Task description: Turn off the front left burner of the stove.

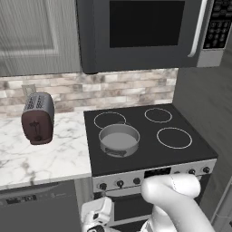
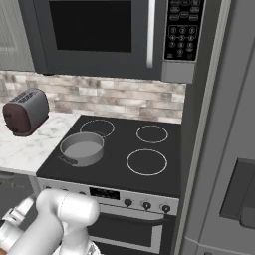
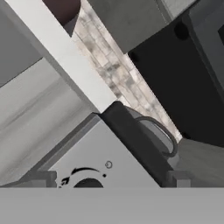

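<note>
From the left, I saw a dark red toaster point(image 1: 38, 118) on the marble worktop point(image 1: 54, 156), then the stove point(image 1: 149, 156) with a grey pan point(image 1: 119, 139) sitting over the front left burner point(image 1: 118, 152). Low before the silver panel, my end effector point(image 3: 109, 186) hung with fingers spread wide, holding nothing, a knob point(image 3: 87, 183) just ahead in the hand view. I judged the approach stage underway; next I needed to centre on that leftmost knob point(image 1: 103, 186), close and twist.
</note>
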Tool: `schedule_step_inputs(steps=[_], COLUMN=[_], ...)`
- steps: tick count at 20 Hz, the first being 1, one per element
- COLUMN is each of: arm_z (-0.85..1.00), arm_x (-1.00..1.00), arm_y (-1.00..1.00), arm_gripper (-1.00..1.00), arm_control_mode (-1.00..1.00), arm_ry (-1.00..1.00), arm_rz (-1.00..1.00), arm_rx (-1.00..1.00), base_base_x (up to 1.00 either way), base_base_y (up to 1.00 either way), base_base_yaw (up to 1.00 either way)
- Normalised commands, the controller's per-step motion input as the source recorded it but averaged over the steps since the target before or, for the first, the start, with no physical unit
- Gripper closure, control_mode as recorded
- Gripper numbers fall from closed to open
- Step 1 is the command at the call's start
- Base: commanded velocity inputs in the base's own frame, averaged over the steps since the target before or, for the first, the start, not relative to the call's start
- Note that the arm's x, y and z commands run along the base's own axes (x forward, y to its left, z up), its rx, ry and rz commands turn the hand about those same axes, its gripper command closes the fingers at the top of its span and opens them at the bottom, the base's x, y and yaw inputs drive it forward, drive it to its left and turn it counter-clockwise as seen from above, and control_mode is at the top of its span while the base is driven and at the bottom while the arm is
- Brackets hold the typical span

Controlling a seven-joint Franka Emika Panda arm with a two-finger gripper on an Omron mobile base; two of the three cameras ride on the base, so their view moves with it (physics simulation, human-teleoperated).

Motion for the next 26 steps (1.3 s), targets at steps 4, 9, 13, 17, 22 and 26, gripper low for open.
schedule_step_inputs(steps=[4,9,13,17,22,26], arm_z=[0.00,0.04,0.26,0.25,0.14,0.00], arm_x=[-0.12,0.00,-0.01,-0.09,0.00,0.00], arm_y=[-0.06,-0.19,-0.24,-0.34,-0.29,-0.16], arm_gripper=[-1.00,-1.00,-1.00,-1.00,-1.00,-1.00], arm_control_mode=[-1.00,-1.00,-1.00,-1.00,-1.00,-1.00], arm_ry=[-0.01,0.00,0.03,0.05,0.15,0.18], arm_rz=[-0.11,-0.05,0.00,0.00,0.05,0.09], arm_rx=[-0.09,-0.04,0.00,0.00,0.00,0.00], base_base_x=[0.00,0.00,0.00,0.00,0.00,0.00], base_base_y=[0.00,0.00,0.00,0.00,0.00,0.00], base_base_yaw=[0.00,0.00,0.00,0.00,0.00,0.00])
